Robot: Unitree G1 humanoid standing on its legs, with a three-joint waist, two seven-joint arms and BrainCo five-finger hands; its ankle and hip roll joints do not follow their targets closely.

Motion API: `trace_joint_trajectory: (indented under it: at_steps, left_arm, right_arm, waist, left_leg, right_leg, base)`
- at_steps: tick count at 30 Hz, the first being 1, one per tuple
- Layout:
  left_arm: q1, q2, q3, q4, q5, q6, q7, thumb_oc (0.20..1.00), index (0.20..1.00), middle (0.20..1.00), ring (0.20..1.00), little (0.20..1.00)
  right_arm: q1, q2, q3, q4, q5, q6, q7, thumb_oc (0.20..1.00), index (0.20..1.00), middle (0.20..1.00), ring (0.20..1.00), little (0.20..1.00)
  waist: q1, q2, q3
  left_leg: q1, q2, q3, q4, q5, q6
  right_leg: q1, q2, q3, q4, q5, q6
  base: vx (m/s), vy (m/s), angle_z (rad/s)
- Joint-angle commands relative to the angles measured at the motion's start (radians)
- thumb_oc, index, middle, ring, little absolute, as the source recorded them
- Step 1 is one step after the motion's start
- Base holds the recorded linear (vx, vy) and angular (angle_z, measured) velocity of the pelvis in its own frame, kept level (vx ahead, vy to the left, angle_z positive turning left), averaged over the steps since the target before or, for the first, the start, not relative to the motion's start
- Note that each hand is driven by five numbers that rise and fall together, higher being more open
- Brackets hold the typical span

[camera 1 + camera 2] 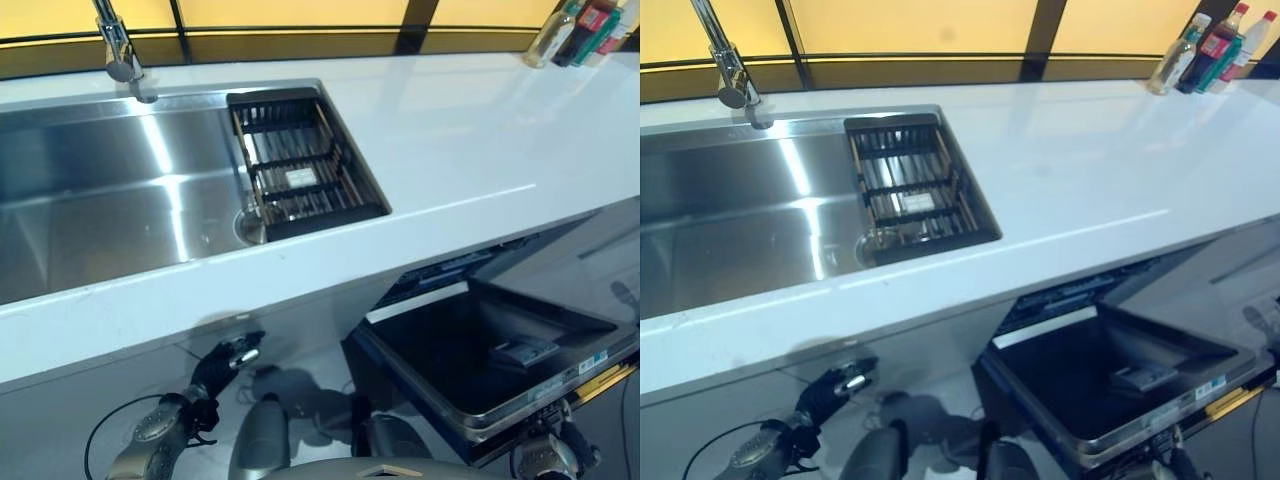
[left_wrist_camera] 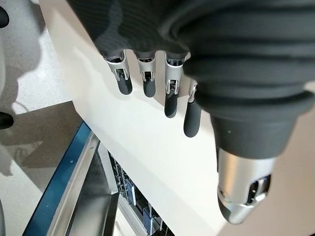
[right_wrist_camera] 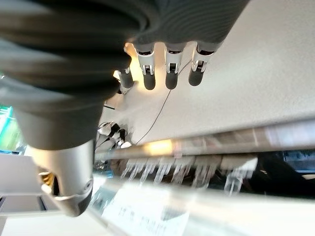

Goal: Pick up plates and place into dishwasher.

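- The left hand [image 1: 228, 362] hangs low at the near left, under the front edge of the white counter [image 1: 470, 140]. In its wrist view the fingers [image 2: 171, 101] are relaxed, only slightly bent, and they hold nothing.
- The right hand [image 3: 167, 69] shows in its own wrist view with the fingers hanging loose and empty, close to the dishwasher.
- The dishwasher [image 1: 500, 350] stands at the near right below the counter. Its door is folded down and open.
- A steel sink [image 1: 110, 190] is set in the counter at the far left, with a faucet [image 1: 118, 50] behind it.
- A dark drying rack [image 1: 300, 165] sits in the right end of the sink. No plate lies in it.
- Some bottles [image 1: 1210, 40] stand at the far right corner of the counter.
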Motion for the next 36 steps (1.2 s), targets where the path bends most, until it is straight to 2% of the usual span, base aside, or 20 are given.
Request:
trace_joint_trajectory:
  at_steps: [1,5,7,9,12,15,20,23,28,36]
  left_arm:
    - [0.019,0.007,0.048,-0.110,0.001,-0.033,-0.018,1.000,1.000,1.000,1.000,1.000]
    - [0.022,-0.009,0.039,-0.085,0.011,-0.030,-0.020,1.000,1.000,1.000,1.000,1.000]
    - [0.027,-0.015,0.033,-0.078,0.021,-0.027,-0.032,1.000,1.000,1.000,1.000,1.000]
    - [0.031,-0.016,0.031,-0.069,0.023,-0.023,-0.049,1.000,1.000,1.000,1.000,1.000]
    - [0.041,-0.021,0.029,-0.051,0.036,-0.017,-0.066,1.000,1.000,1.000,1.000,1.000]
    - [0.054,-0.019,0.033,-0.047,0.040,-0.015,-0.077,1.000,1.000,1.000,1.000,1.000]
    - [0.073,-0.009,0.045,-0.074,0.049,-0.001,-0.083,1.000,1.000,1.000,1.000,1.000]
    - [0.086,0.001,0.057,-0.091,0.055,0.011,-0.080,1.000,1.000,1.000,1.000,1.000]
    - [0.097,0.024,0.086,-0.132,0.080,0.066,-0.072,1.000,1.000,1.000,1.000,1.000]
    - [0.072,0.068,0.103,-0.163,0.091,0.136,-0.058,1.000,1.000,1.000,1.000,1.000]
  right_arm:
    - [0.028,-0.023,-0.002,-0.016,0.083,-0.051,0.129,1.000,1.000,1.000,1.000,1.000]
    - [0.042,-0.012,0.013,-0.010,0.207,0.005,0.315,1.000,1.000,1.000,1.000,1.000]
    - [0.044,0.001,0.027,-0.011,0.358,0.053,0.496,1.000,1.000,1.000,1.000,1.000]
    - [0.043,0.002,0.031,0.005,0.451,0.116,0.621,1.000,1.000,1.000,1.000,1.000]
    - [0.037,-0.001,0.038,0.035,0.438,0.161,0.688,1.000,1.000,1.000,1.000,1.000]
    - [0.028,-0.009,0.054,0.051,0.392,0.165,0.727,1.000,1.000,1.000,1.000,1.000]
    - [-0.003,-0.025,0.090,0.016,0.257,0.119,0.681,1.000,1.000,1.000,1.000,1.000]
    - [-0.028,-0.047,0.104,-0.026,0.186,0.120,0.626,1.000,1.000,1.000,1.000,1.000]
    - [-0.090,-0.106,0.101,-0.134,0.145,0.197,0.505,1.000,1.000,1.000,1.000,1.000]
    - [-0.213,-0.197,0.076,-0.195,0.220,0.295,0.433,1.000,1.000,1.000,1.000,1.000]
  waist:
    - [-0.003,0.014,-0.024]
    - [-0.010,0.023,-0.027]
    - [-0.007,0.028,-0.027]
    - [-0.005,0.036,-0.025]
    - [-0.001,0.047,-0.026]
    - [0.007,0.050,-0.026]
    - [0.026,0.045,-0.026]
    - [0.039,0.030,-0.027]
    - [0.065,-0.011,-0.035]
    - [0.100,-0.054,-0.036]
  left_leg:
    - [-0.032,-0.033,0.063,0.093,-0.072,0.122]
    - [-0.057,-0.041,0.058,0.172,-0.114,0.132]
    - [-0.059,-0.051,0.051,0.188,-0.122,0.136]
    - [-0.059,-0.054,0.048,0.198,-0.128,0.135]
    - [-0.050,-0.055,0.047,0.208,-0.131,0.131]
    - [-0.037,-0.056,0.043,0.204,-0.129,0.127]
    - [-0.010,-0.054,0.034,0.167,-0.112,0.119]
    - [0.011,-0.050,0.027,0.133,-0.099,0.115]
    - [0.046,-0.041,0.021,0.078,-0.088,0.113]
    - [0.065,-0.028,0.014,0.028,-0.078,0.117]
  right_leg:
    - [-0.100,0.014,-0.009,0.106,0.090,0.021]
    - [-0.130,0.023,-0.013,0.192,0.047,0.003]
    - [-0.135,0.023,-0.012,0.216,0.034,-0.002]
    - [-0.140,0.020,-0.016,0.238,0.024,-0.003]
    - [-0.139,0.014,-0.018,0.257,0.016,-0.004]
    - [-0.125,0.011,-0.018,0.250,0.016,-0.002]
    - [-0.094,0.015,-0.017,0.212,0.029,0.008]
    - [-0.069,0.023,-0.015,0.175,0.042,0.017]
    - [-0.024,0.036,-0.015,0.105,0.065,0.028]
    - [0.004,0.052,-0.016,0.053,0.092,0.038]
  base:
    - [0.00,0.000,0.00]
    - [0.08,0.013,0.00]
    - [0.09,0.014,0.02]
    - [0.09,0.033,0.07]
    - [0.11,0.024,0.09]
    - [0.09,-0.001,0.00]
    - [0.07,-0.018,-0.02]
    - [0.06,-0.053,0.01]
    - [0.05,-0.084,-0.03]
    - [0.02,-0.052,0.12]
